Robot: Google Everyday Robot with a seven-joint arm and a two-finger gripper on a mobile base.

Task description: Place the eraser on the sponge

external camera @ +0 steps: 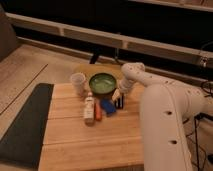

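The light wooden table (pixel 75 145) carried all the things, and the robot's thick white arm (pixel 165 115) reached over it from the right side. At the end of the arm the gripper (pixel 118 96) hung just in front of the round green bowl (pixel 102 83) and pointed down toward the table.

The sponge (pixel 106 106), a small flat blue block, lay a little lower and to the left of the gripper, with its long axis slanting from upper left to lower right. The eraser (pixel 120 103), a small black block with white stripes, was directly under the gripper, at the right edge of the sponge. Its stripes ran up and down in the view, so it seemed more upright than flat. The sponge therefore lay only a short way to the left of the eraser.

I could not tell whether the gripper was clamped on the eraser or free of it, because the two merged in the view at that spot. It was also hard to make out whether the eraser rested on the sponge's edge or stood on the table beside it.
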